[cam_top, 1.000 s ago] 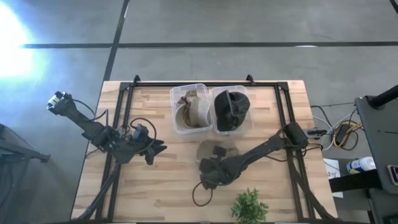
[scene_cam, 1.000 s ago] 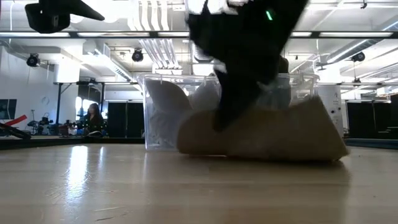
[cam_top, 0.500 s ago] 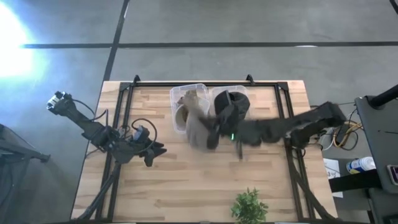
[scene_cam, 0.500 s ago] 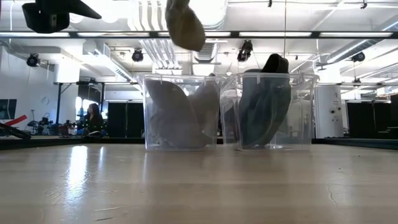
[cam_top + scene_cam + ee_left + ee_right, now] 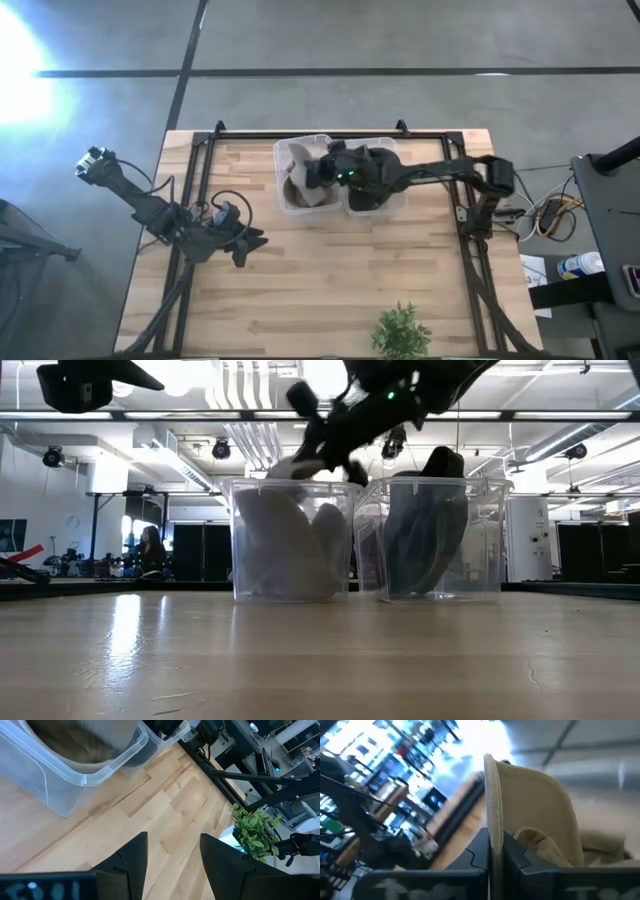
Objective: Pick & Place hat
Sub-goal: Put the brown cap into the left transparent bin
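My right gripper (image 5: 322, 172) reaches from the table's right over the left clear bin (image 5: 283, 205), shut on a tan hat (image 5: 535, 805). In the low view the gripper (image 5: 325, 452) hangs just above that bin's rim (image 5: 290, 482), with the hat (image 5: 285, 465) at the rim. The bin holds other tan hats (image 5: 300, 185). The right clear bin (image 5: 398, 200) holds dark hats (image 5: 372, 178). My left gripper (image 5: 255, 240) waits open over the table's left part; its fingers frame bare wood (image 5: 172, 852). My right gripper pinches the tan hat's thin stiff edge (image 5: 490, 815) between its two fingers (image 5: 477, 851), the edge standing on end in the gap. The hat's crown bulges to one side, beyond the fingers. The hat hangs at the left bin's rim; whether it rests on the hats inside, I cannot tell.
A small green plant (image 5: 400, 330) stands at the table's near edge. Black frame rails (image 5: 190, 190) run along both sides of the table. Bare wood (image 5: 330, 270) lies between the bins and the near edge. Cables and equipment (image 5: 545, 215) sit off the right side.
My right gripper lifted the tan hat off the table's near middle, swung it up and toward the far edge, and now holds it over the left bin at rim height. The hat left the table entirely. The left arm stayed still.
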`<state>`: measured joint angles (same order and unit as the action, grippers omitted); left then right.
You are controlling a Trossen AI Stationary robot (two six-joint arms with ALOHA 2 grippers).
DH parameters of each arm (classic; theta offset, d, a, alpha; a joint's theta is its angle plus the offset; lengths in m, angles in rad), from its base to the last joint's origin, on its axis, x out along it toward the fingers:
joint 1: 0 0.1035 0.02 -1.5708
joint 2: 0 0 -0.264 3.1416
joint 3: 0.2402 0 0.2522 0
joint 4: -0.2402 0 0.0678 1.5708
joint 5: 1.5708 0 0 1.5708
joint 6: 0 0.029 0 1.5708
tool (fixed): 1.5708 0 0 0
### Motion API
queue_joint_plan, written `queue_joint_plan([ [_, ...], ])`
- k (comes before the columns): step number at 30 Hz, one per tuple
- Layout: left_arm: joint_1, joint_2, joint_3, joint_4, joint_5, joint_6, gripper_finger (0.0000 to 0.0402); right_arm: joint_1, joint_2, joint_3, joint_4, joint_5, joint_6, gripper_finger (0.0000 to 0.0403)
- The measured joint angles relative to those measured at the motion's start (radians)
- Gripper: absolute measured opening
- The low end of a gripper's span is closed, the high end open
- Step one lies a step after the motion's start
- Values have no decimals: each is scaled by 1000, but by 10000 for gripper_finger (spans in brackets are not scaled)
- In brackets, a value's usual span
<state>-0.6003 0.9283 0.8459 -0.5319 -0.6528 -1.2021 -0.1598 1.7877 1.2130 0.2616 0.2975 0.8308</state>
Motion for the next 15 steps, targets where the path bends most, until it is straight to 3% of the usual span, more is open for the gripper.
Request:
queue_joint_plan([
  [6,0,0,0,0,0,-1,174,7,131,68,-34,-6,-1,13],
  [15,0,0,0,0,0,-1,174,18,179,334,-451,-13,-185,31],
])
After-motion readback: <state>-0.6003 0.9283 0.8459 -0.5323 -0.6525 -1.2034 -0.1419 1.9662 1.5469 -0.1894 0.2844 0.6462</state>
